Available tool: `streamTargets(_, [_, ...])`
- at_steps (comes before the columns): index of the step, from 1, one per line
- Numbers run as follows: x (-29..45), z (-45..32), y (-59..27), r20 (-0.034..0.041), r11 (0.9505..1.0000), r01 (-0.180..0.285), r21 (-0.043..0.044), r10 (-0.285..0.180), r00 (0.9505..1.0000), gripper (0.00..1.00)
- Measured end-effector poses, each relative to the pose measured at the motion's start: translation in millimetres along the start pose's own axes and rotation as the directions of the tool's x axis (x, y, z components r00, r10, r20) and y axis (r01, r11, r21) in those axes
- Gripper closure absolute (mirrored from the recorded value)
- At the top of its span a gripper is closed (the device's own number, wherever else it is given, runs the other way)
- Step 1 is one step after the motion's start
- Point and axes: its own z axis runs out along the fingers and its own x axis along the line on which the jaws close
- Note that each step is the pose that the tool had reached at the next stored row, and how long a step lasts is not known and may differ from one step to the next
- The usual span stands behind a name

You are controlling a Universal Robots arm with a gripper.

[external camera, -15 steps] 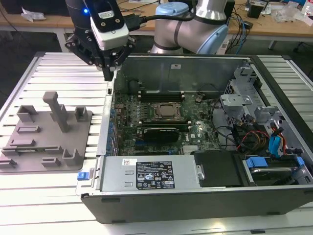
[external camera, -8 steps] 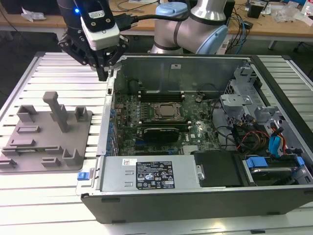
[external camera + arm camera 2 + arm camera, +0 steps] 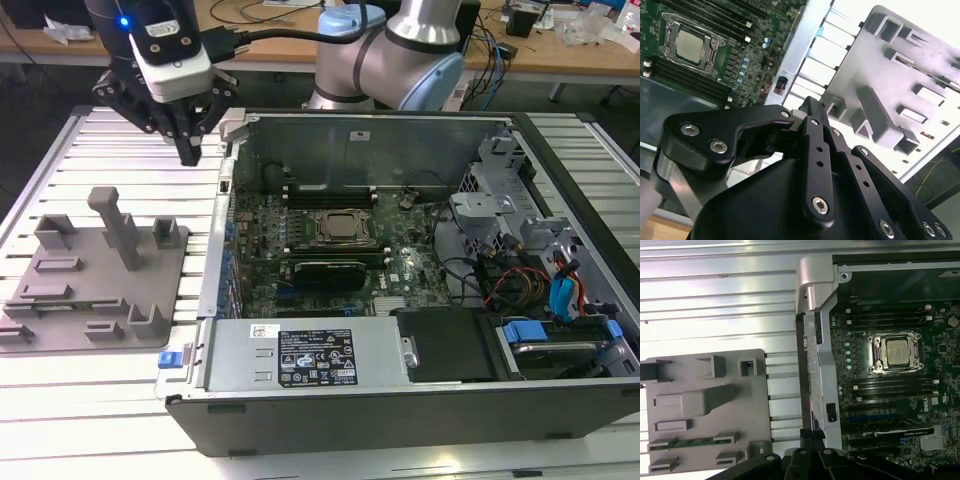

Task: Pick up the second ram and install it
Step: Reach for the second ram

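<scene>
1. On the exterior view's left we see a grey tray (image 3: 100, 290) lying flat on the slatted table (image 3: 110, 170). Blocks and one tall post stand up from it.
2. The second ram (image 3: 690, 442) is in that tray. In the first wrist view we see it as a thin strip lying lengthwise between two low holders near one edge of the tray, and nothing touches it.
3. The gripper (image 3: 190, 152) hangs in the air over the bare strip of table between the tray and the computer case (image 3: 360, 140), close to the case's far corner. Its fingers are pressed together into one narrow tip and pinch nothing. It is well apart from the ram.
4. The case lies open on its side, just beside the tray. Inside we see the green motherboard (image 3: 255, 230), the square metal socket (image 3: 345, 228) and long black slots (image 3: 330, 190) running along two sides of the socket.
5. Farther to the exterior view's right we see a grey drive cage (image 3: 490, 215), red and orange cables (image 3: 520, 280) and a blue clip (image 3: 525, 330).
</scene>
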Motion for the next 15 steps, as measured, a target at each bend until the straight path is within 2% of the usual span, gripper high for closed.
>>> streamTargets(5, [16.3,-0.6,-1.2,0.0034,1.0000,0.000,-0.0003,0.000,1.0000,0.92])
streamTargets(12, [30.8,-1.2,-2.3,0.0036,1.0000,0.000,-0.0003,0.000,1.0000,0.92])
streamTargets(15, [41.9,-1.6,-3.1,0.0040,1.0000,0.000,-0.0003,0.000,1.0000,0.92])
